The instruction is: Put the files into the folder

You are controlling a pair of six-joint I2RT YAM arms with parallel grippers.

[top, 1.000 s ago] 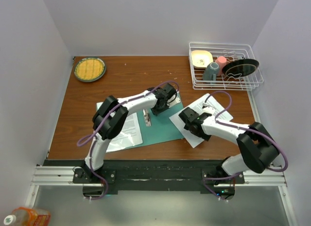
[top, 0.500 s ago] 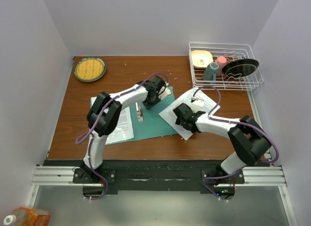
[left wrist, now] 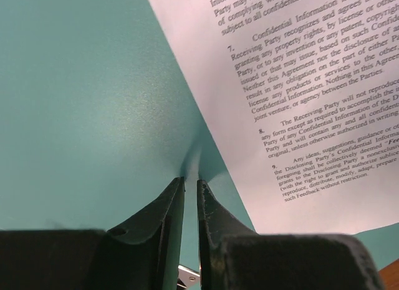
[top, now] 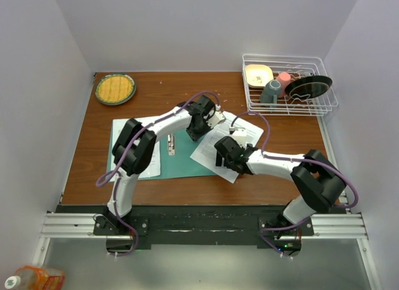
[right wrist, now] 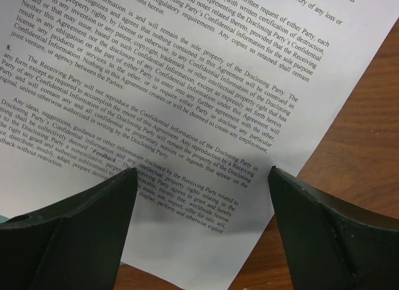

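Plain pale walls close in a brown wooden table (top: 187,90), on which the teal folder (top: 187,159) lies flat near the middle. A small metal clip (top: 171,144) sits on the folder's centre, and a printed sheet (top: 142,162) covers its left part.

At the folder's far right corner, the left gripper (top: 198,129) is nearly closed. In the left wrist view its fingers (left wrist: 169,206) hover just over the flat teal folder just beside the edge of the printed files (left wrist: 299,103).

The files (top: 204,154), white sheets of dense black text, lie at an angle off the folder's right side, and their nearest corner overlaps its right edge. The right gripper (top: 222,154) is over them with its jaws spread wide and grips nothing. The right wrist view shows both fingers (right wrist: 81,218) apart above the page (right wrist: 156,84), with bare table (right wrist: 361,153) past the page's edge.

Well beyond the folder to the back right stands a white wire dish rack (top: 290,109) with a cream plate (top: 258,74), a blue-grey mug (top: 271,91), a pink cup (top: 284,80) and a black plate (top: 308,87). Behind the folder to the left rests a green-rimmed yellow plate (top: 115,88).
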